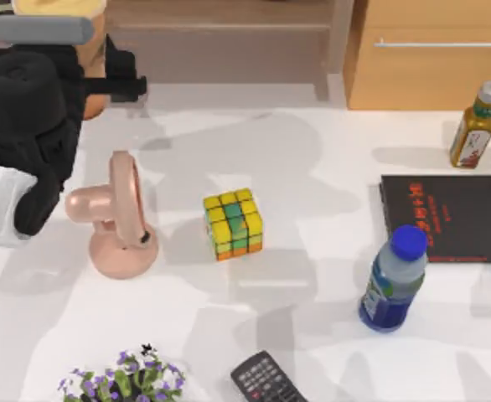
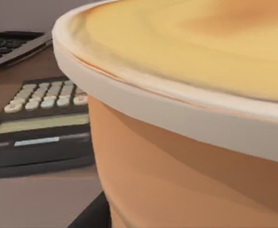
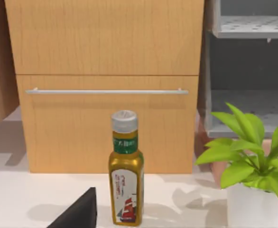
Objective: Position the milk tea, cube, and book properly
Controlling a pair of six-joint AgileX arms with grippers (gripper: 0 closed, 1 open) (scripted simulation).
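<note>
The milk tea [image 1: 93, 102] is a peach-orange tapered cup with a pale rim, held at the table's far left corner by the shelf. My left gripper [image 1: 103, 80] is shut on it, with black fingers on either side of the cup. In the left wrist view the milk tea [image 2: 186, 171] is very close, its white rim tilted. The cube [image 1: 233, 224], mostly yellow with green and orange stickers, rests on the white table near the middle. The book is on the right of the table.
A pink desk fan [image 1: 116, 219] stands left of the cube. On the right are a blue bottle [image 1: 392, 280], a flat black book with red lettering [image 1: 451, 216] and an olive bottle [image 1: 476, 126]. A remote [image 1: 266, 381] and flowers [image 1: 124, 381] sit at the front edge. Calculators [image 2: 39, 123] lie on the brown shelf.
</note>
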